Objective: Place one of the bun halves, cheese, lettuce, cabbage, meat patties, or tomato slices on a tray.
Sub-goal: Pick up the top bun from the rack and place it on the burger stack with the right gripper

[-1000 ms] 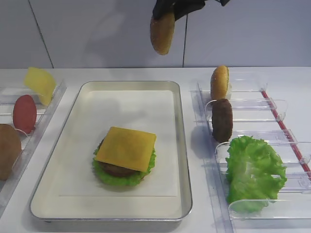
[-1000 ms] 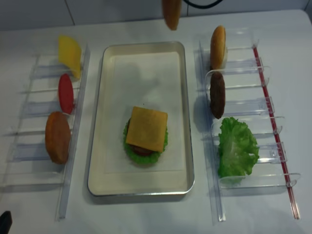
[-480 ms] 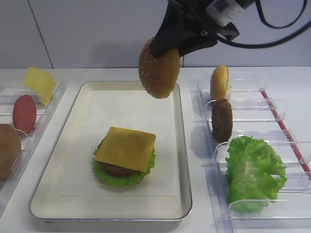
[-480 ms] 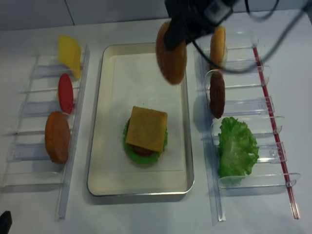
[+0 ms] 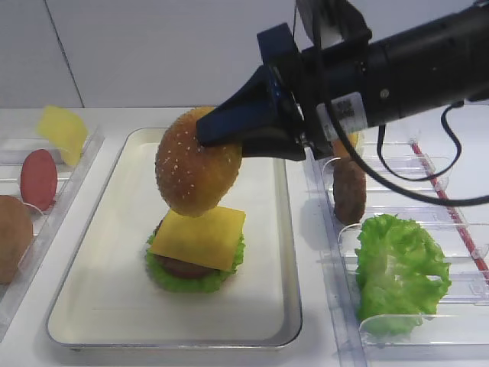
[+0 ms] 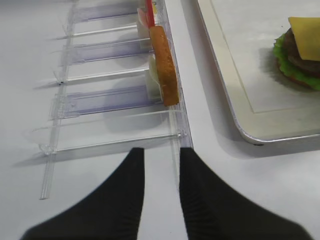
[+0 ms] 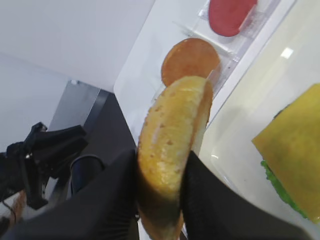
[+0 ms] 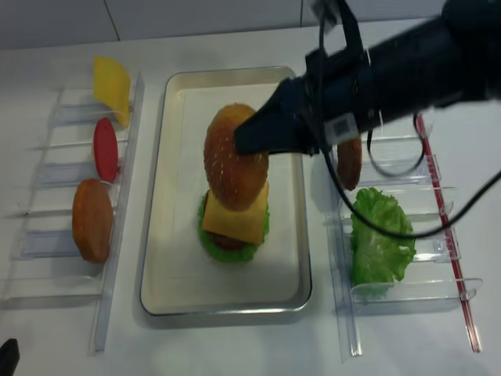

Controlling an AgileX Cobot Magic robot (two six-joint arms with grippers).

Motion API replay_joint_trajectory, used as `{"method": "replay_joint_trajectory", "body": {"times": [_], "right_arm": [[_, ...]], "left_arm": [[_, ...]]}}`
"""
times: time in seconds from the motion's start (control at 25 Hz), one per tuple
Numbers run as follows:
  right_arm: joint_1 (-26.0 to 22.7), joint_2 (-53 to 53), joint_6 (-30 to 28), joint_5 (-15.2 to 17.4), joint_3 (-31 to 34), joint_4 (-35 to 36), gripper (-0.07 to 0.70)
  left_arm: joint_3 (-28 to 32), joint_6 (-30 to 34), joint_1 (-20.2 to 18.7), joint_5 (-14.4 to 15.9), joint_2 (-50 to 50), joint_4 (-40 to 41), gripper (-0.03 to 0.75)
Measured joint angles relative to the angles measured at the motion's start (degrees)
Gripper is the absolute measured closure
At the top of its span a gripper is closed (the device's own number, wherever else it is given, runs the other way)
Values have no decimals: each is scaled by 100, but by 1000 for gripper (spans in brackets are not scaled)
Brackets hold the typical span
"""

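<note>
My right gripper (image 5: 218,131) is shut on the domed sesame bun half (image 5: 197,172), pinching its edge between both fingers (image 7: 117,200). The bun half (image 8: 235,167) hangs tilted just above a stack on the cream tray (image 5: 114,290). In that stack a square cheese slice (image 5: 200,235) lies on a meat patty (image 5: 179,267) over ruffled lettuce (image 5: 172,279). My left gripper (image 6: 161,156) is open and empty, low over the table beside the left clear rack (image 6: 110,100).
The left rack holds a spare cheese slice (image 5: 63,131), a tomato slice (image 5: 38,178) and a flat bun half (image 5: 14,237). The right rack (image 5: 451,222) holds a meat patty (image 5: 349,189) and a lettuce leaf (image 5: 397,267). My right arm (image 5: 405,69) spans above that rack.
My right arm has moved to the left with the bun half, from over the tray's far end to just above the cheese. The seeded dome now faces the camera.
</note>
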Motion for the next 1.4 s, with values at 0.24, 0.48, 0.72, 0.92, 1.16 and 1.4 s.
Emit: {"method": "replay_joint_trajectory", "body": {"times": [0.24,0.48,0.72,0.92,1.16,1.4], "right_arm": [[0,293,-382,-134,704,780,391],[0,837,-505,260,858,1504,391],[0,1057,-544,220,867,1583,391],[0,1057,-557,-135,867,1589,391],[0,1057,-557,-300,871,1598,391],[0,1057,-606,-376,871,1598,391]], "left_arm": [[0,0,0,0,0,0,545],[0,0,0,0,0,0,545],[0,0,0,0,0,0,545],[0,0,0,0,0,0,545],[0,0,0,0,0,0,545],[0,0,0,0,0,0,545]]}}
